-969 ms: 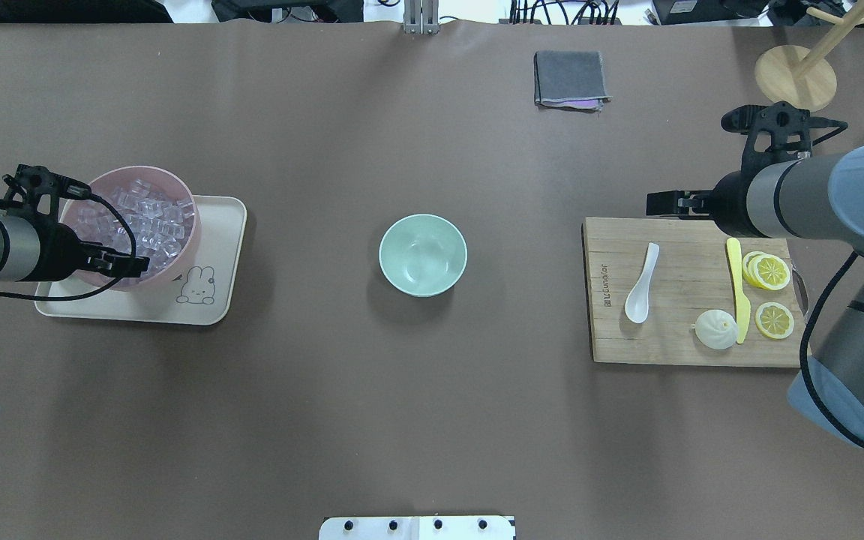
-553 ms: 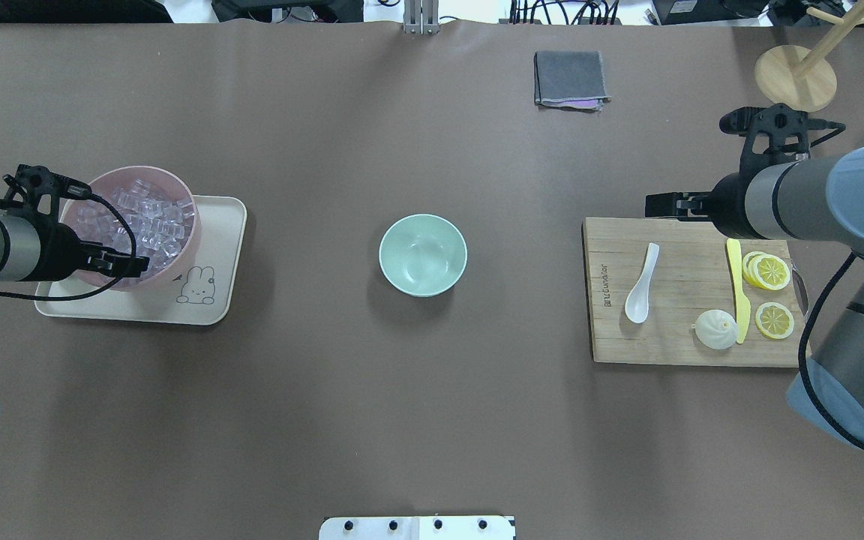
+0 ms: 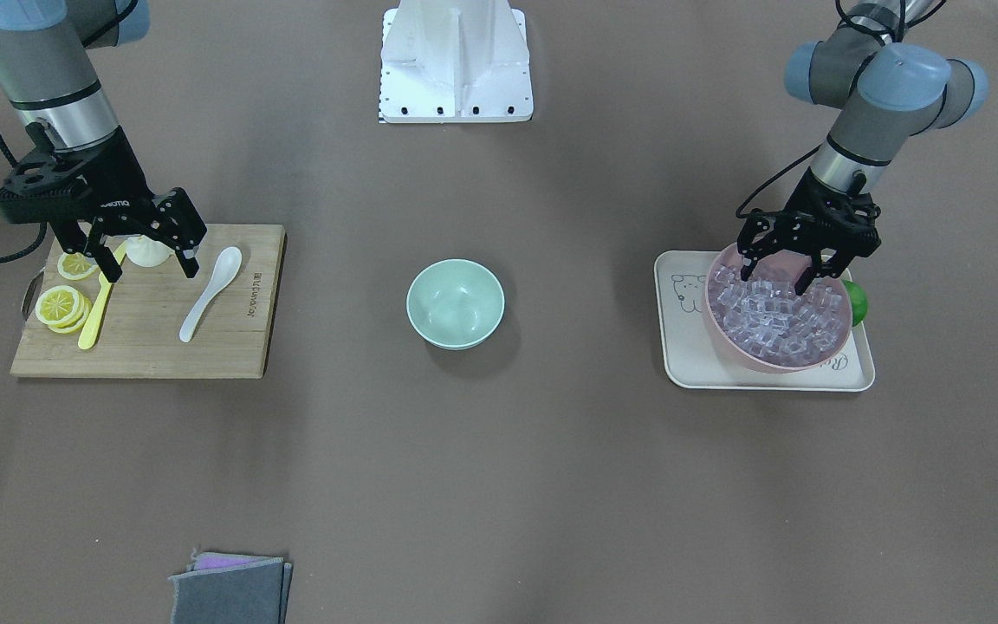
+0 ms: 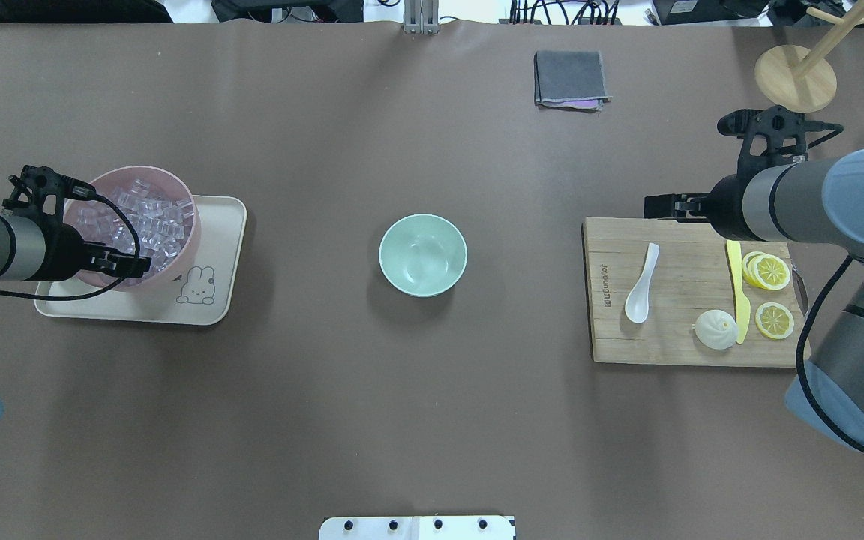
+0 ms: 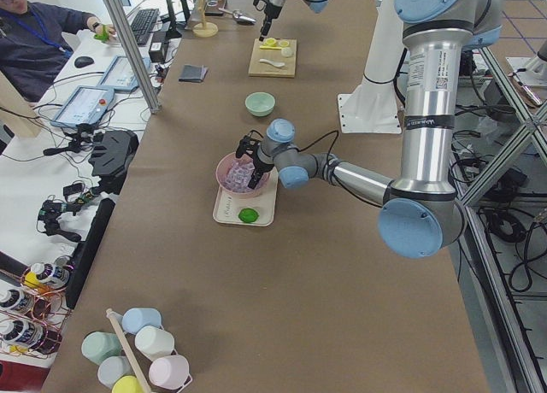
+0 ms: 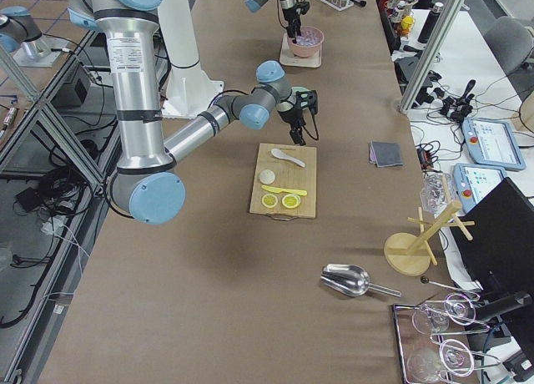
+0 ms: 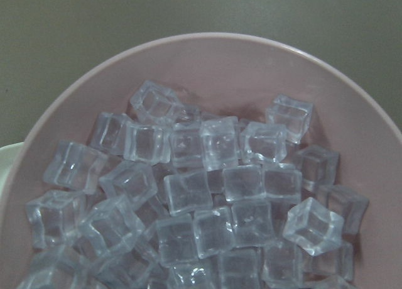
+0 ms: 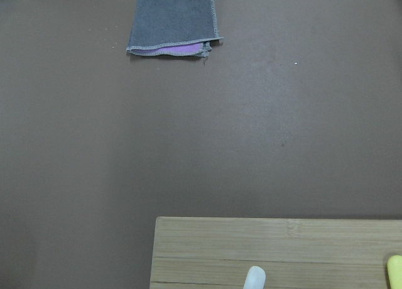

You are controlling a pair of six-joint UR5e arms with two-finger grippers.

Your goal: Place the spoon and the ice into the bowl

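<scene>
Spoon [image 4: 640, 286] lies on wooden cutting board [image 4: 672, 337] at table's R side, handle pointing away from robot; R gripper [image 3: 150, 264] hovers above board near the handle, jaws spread, holding nothing. Ice [image 7: 207, 195] fills pink bowl [image 7: 220, 63] on cream tray [image 4: 214, 300] at L, w/ L gripper [image 3: 789, 264] poised over the cubes, jaws apart & empty. Mint-green bowl [image 4: 423, 255] sits mid-table, well apart from both

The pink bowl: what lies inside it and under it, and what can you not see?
Clear ice cubes fill the pink bowl, which stands on a cream tray. The cubes hide its bottom.
</scene>
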